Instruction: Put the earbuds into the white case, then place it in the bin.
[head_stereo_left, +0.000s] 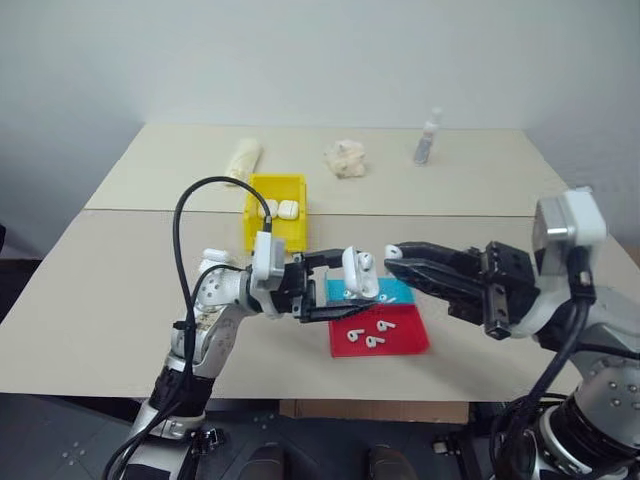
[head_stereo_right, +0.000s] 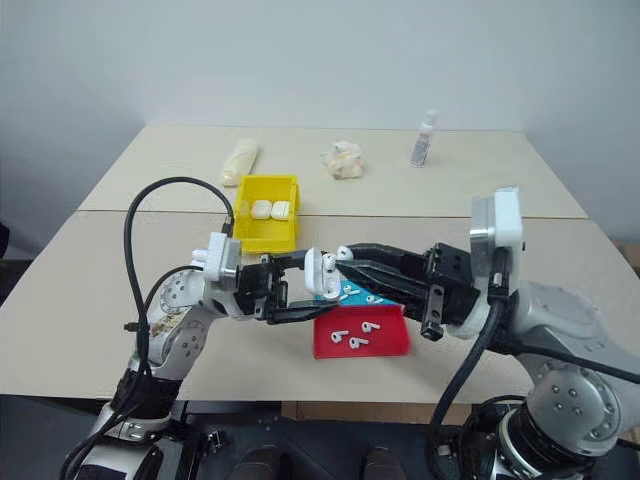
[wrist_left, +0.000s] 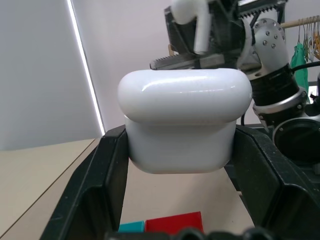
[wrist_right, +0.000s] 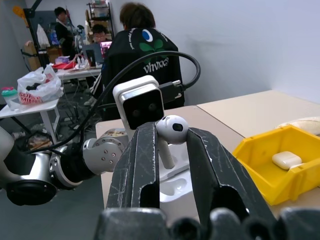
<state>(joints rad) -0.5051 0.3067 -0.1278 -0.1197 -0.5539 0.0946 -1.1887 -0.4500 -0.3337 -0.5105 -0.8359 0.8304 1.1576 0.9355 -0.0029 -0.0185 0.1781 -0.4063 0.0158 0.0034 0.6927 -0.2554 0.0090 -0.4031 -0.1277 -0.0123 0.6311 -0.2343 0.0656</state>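
My left gripper (head_stereo_left: 343, 286) is shut on the white case (head_stereo_left: 360, 273), holding it in the air above the trays. In the right wrist view the case (wrist_right: 172, 180) has its lid flipped open. My right gripper (wrist_right: 170, 134) is shut on one earbud (wrist_right: 171, 131), pinched by the head between its fingertips just above the open case. That earbud (wrist_left: 192, 20) also hangs over the case (wrist_left: 185, 120) in the left wrist view. Three more earbuds (head_stereo_left: 371, 335) lie on the red tray (head_stereo_left: 412, 340). The yellow bin (head_stereo_left: 254, 220) stands beyond the left arm with two white cases (head_stereo_left: 279, 209) inside.
A blue tray (head_stereo_left: 400, 292) lies behind the red one near the table's front edge. At the back of the table are a beige roll (head_stereo_left: 243, 160), a crumpled cloth (head_stereo_left: 346, 158) and a small bottle (head_stereo_left: 427, 140). People sit at desks (wrist_right: 135, 35) in the background.
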